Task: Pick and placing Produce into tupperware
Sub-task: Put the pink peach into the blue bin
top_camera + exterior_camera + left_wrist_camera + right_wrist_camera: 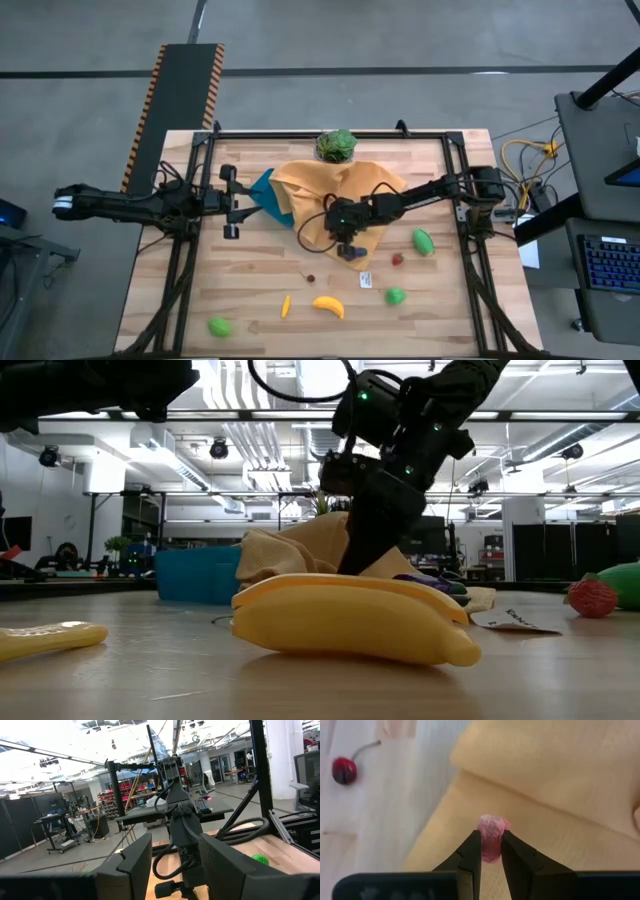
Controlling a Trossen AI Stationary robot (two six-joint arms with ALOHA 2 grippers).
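My right gripper is over the near edge of the orange-yellow cloth, shut on a small pink-purple produce piece. The blue tupperware stands left of centre, its right part under the cloth. My left gripper hovers open just left of it, holding nothing. Loose produce lies on the wood: a banana, a small yellow piece, green pieces, a red one and a cherry. My right gripper pinches the pink-purple piece's two sides between its fingertips. The fingers slant down from the table's right side. The piece sticks out past the fingertips over the cloth; whether it still rests on the cloth I cannot tell.
A leafy plant stands at the far edge behind the cloth. A white tag lies near my right gripper. Black frame rails run along the table's left and right sides. Bare wood lies at the near left.
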